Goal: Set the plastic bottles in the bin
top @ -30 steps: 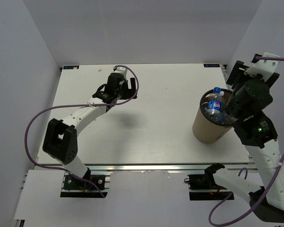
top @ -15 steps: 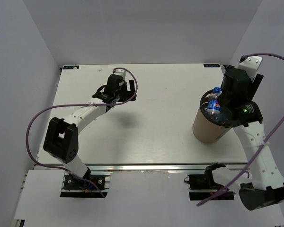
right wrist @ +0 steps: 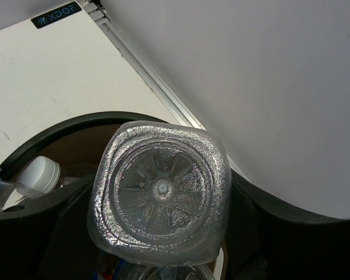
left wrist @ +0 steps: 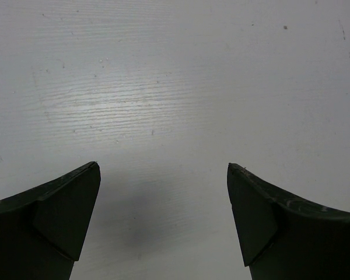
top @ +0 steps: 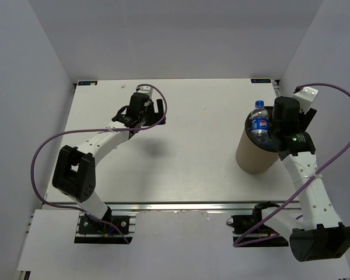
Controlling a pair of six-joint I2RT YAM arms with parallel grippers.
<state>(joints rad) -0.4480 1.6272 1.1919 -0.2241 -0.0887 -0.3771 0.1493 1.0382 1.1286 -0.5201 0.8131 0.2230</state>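
Clear thin plastic makes this bottle (right wrist: pixel 160 192) light, soft and, I judge, slippery. My right gripper (top: pixel 268 127) is closed on its body near the base, which looks pressed squarish, over the mouth of the bin (top: pixel 249 162). My left gripper (left wrist: pixel 163 175) stands wide open, empty, above the table (left wrist: pixel 175 87).

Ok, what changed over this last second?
The right arm swung round, its elbow moving left. The Pepsi bottle in the bin shifted left and now sticks up higher, cap end clear of the bin rim. The right tool is clamped near another bottle's base. The left tool stayed open above the table; the bin hardly moved.
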